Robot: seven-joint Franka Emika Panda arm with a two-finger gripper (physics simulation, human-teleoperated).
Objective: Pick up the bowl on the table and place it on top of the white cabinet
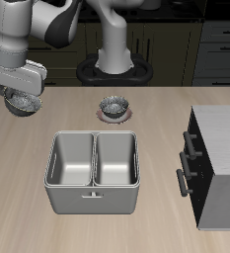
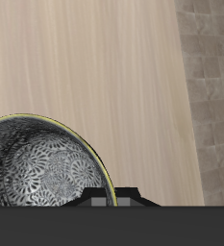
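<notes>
Gripper: the gripper (image 1: 23,97) hangs at the left edge of the exterior frame, above the table's back part; its fingers clamp the bowl's rim.
Bowl: the bowl (image 1: 25,101) (image 2: 41,163) sits in that grip, lifted off the table (image 1: 28,158); the wrist view shows its mottled inside close under the fingers.
White cabinet: the white cabinet (image 1: 223,138) stands at the right edge of the frame, well apart from the bowl.
Basin: a grey two-compartment basin (image 1: 94,188) lies at lower centre.
Second bowl: a like bowl on a reddish disc (image 1: 115,106) sits behind the basin, upper centre.
</notes>
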